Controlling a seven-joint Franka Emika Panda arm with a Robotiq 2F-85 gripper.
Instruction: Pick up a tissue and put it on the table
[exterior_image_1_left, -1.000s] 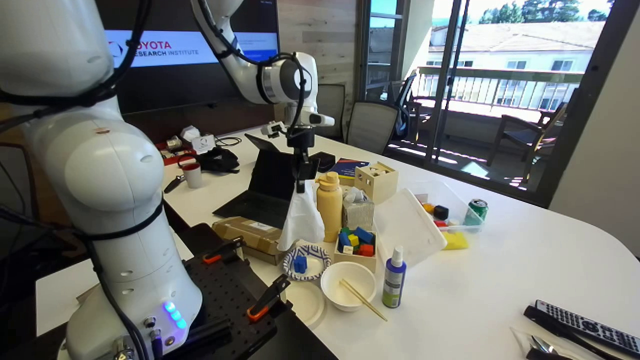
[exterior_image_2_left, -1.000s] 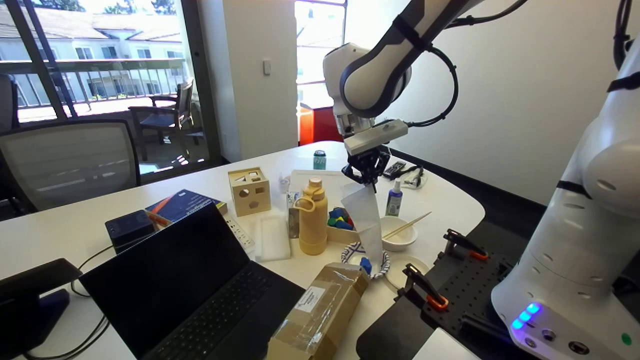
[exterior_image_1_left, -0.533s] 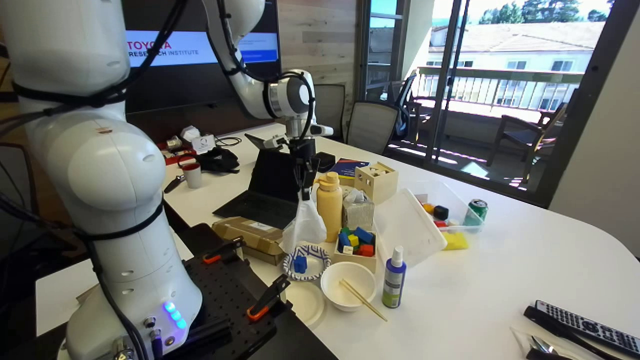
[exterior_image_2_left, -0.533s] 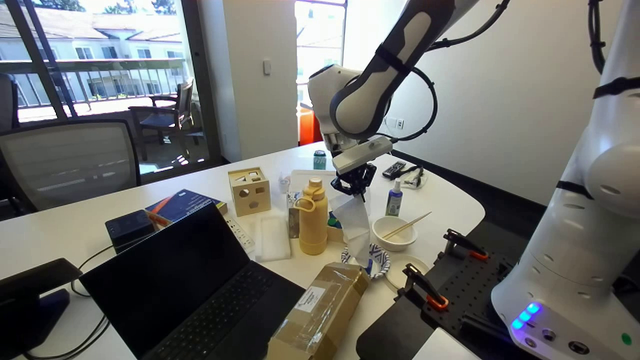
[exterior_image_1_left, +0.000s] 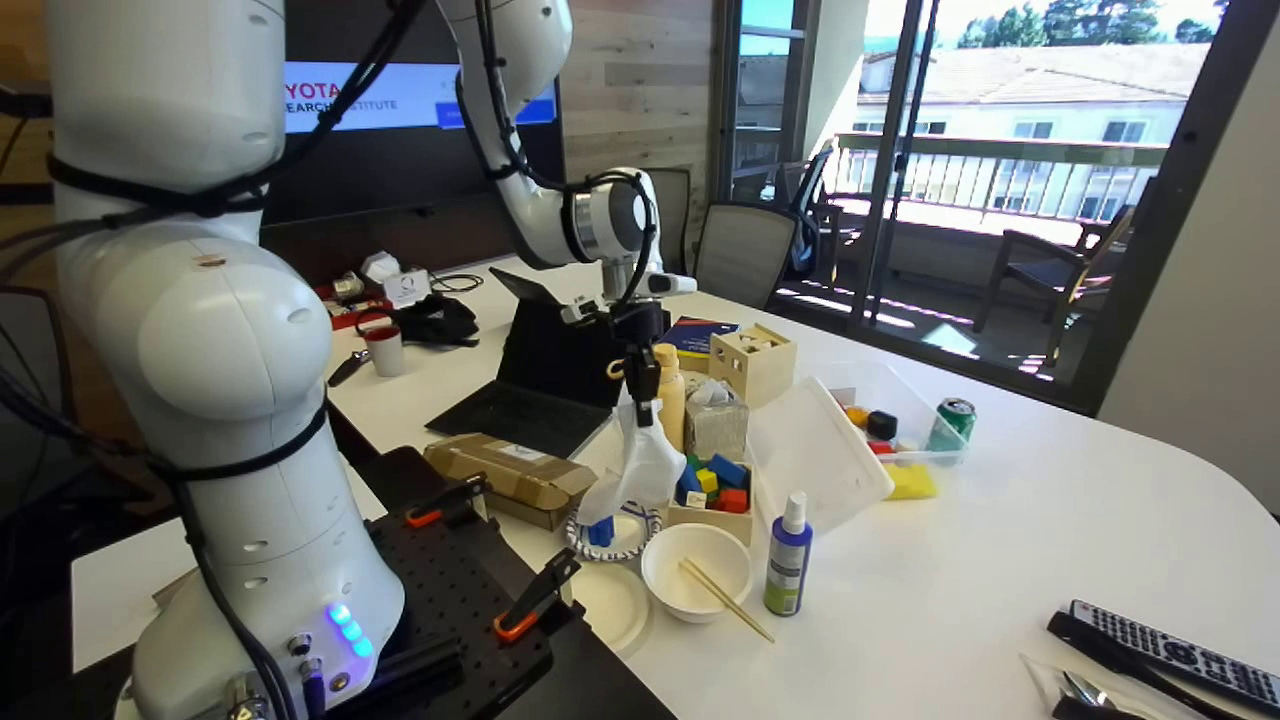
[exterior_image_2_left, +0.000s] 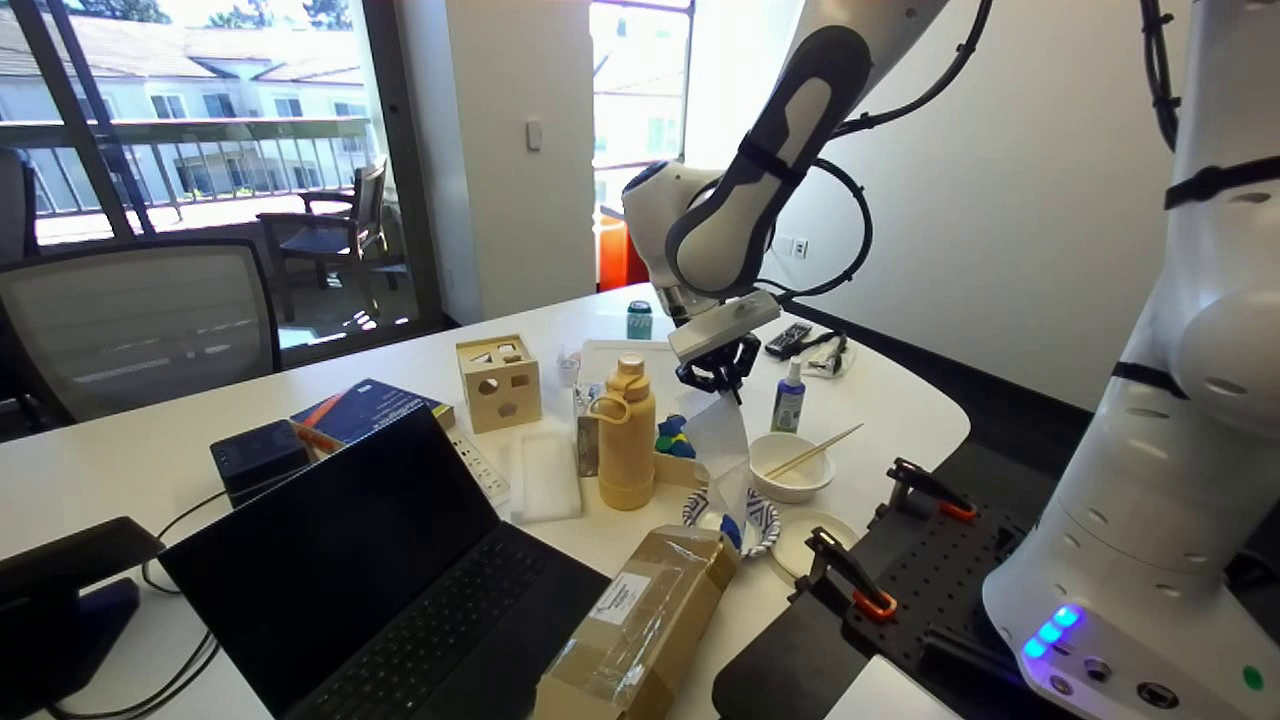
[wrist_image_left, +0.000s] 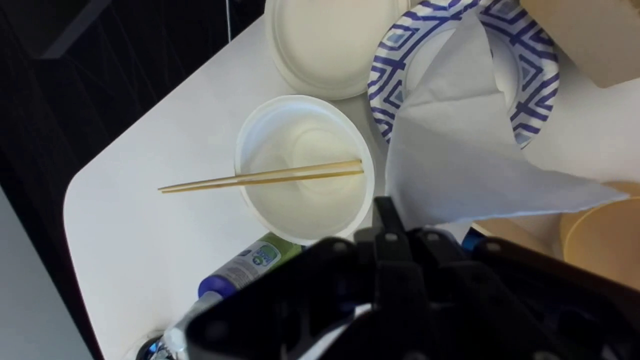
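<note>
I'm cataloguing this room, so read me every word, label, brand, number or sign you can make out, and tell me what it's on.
"YOTA": red, on the large screen, its start behind the arm.
"EARCH", then "TITUTE": below it on the same screen, a cable crossing between.
Too small or blurred to read: marks on the spray bottle, cardboard box, can, remote, small white box and flat blue item.

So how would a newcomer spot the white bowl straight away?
On the big white table, find the purple spray bottle. The white bowl sits beside it. Unlike the flat round plate nearby, it is deep, with two chopsticks jutting over its rim.
</note>
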